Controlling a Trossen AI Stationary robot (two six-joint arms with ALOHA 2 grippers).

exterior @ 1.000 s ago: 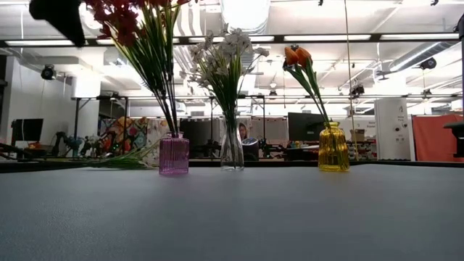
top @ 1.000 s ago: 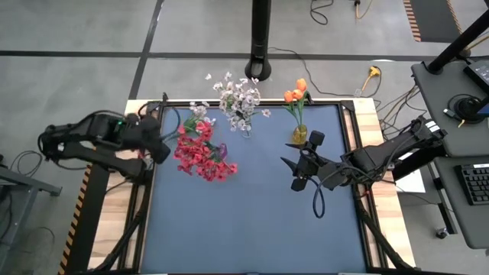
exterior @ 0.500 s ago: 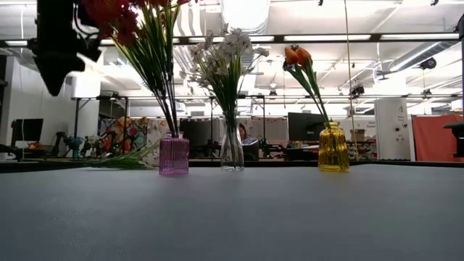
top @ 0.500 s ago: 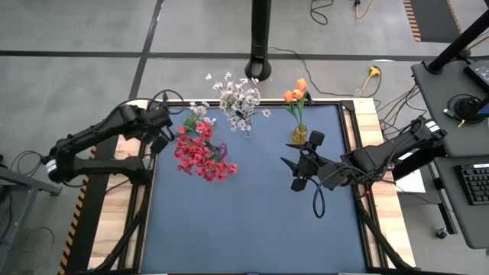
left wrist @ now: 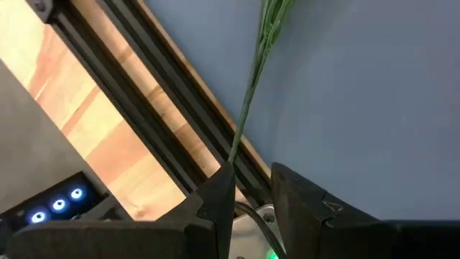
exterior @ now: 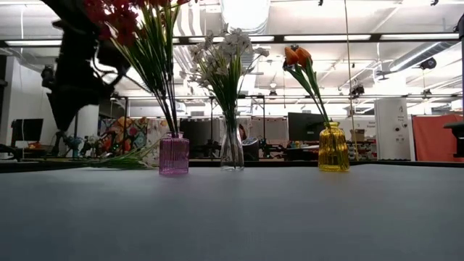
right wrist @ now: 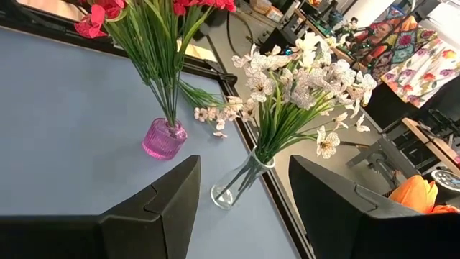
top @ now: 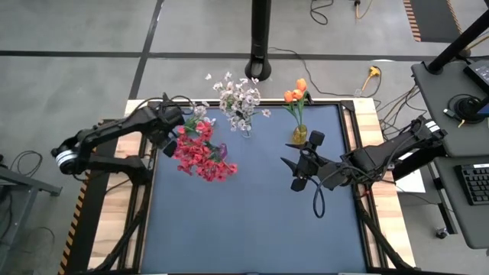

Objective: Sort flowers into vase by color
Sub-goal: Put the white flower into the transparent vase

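Table with a blue top, seen from above, and three small vases in a row along its far edge. At the far left a pink vase holds the red flowers. In the middle a clear vase holds the white flowers. Toward the far right a yellow vase holds the orange flowers.

One loose spray with pale blossoms lies flat near the far-left corner, just beside the pink vase, its stem reaching out toward the left edge.

Your left gripper hangs over that corner, close to the red blooms. In its wrist view the fingers stand a narrow gap apart with nothing clamped. The thin green stem runs across the table's left rail and ends right at one fingertip. Whether it touches cannot be told.

Your right gripper waits toward the right side of the table, near the yellow vase, fingers partway apart and empty.

The loose spray is probably very light and springy. The stem looks thin and wiry, and it may roll or slip between the pads. The blossoms look soft and easy to crush or snag on the red flowers beside them. Take hold low on the bare stem, away from the leaves and blooms, and close firmly. Expect the flower head to droop and swing once lifted. Going by colour, it likely belongs in the clear vase, whose neck looks narrow and already crowded.
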